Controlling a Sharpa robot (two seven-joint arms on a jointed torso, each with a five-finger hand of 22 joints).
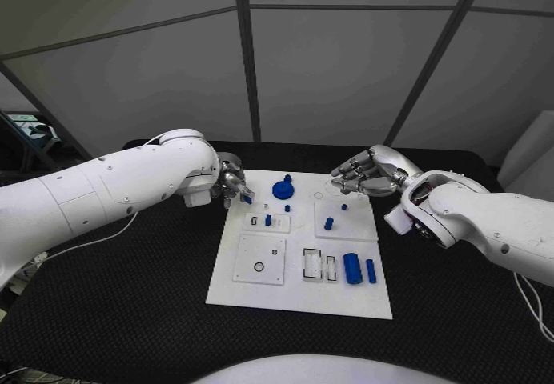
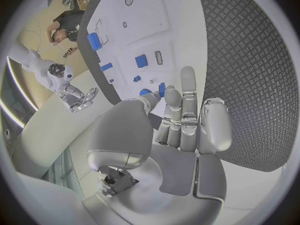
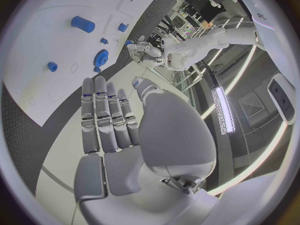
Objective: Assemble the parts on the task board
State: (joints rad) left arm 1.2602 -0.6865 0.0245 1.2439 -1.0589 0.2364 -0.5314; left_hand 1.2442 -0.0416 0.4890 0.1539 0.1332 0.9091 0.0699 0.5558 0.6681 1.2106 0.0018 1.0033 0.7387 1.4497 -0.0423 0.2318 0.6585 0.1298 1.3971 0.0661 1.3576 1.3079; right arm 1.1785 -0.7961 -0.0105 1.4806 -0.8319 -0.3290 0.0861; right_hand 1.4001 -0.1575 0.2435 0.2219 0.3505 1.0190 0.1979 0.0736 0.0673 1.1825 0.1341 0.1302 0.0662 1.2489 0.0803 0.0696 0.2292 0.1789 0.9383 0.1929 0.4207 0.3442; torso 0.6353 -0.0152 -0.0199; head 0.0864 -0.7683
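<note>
The white task board (image 1: 300, 288) lies mid-table. My left hand (image 1: 234, 188) hovers at the board's far left corner and pinches a small blue part (image 2: 161, 89) between thumb and fingertips. My right hand (image 1: 360, 178) hangs over the far right corner, its fingers (image 3: 106, 115) straight, side by side and holding nothing. On the board stand a blue gear-like disc (image 1: 283, 190), small blue pegs (image 1: 268, 219) (image 1: 329, 223) and a stud (image 1: 344, 206). A blue cylinder (image 1: 352, 267) and a blue bar (image 1: 371, 270) lie at the near right.
The board carries raised white squares (image 1: 261, 258) and rectangular slots (image 1: 313, 263). Black matting (image 1: 127, 304) surrounds it on all sides. Grey panels (image 1: 323, 72) stand behind the table. A white cable (image 1: 93, 236) trails along the left.
</note>
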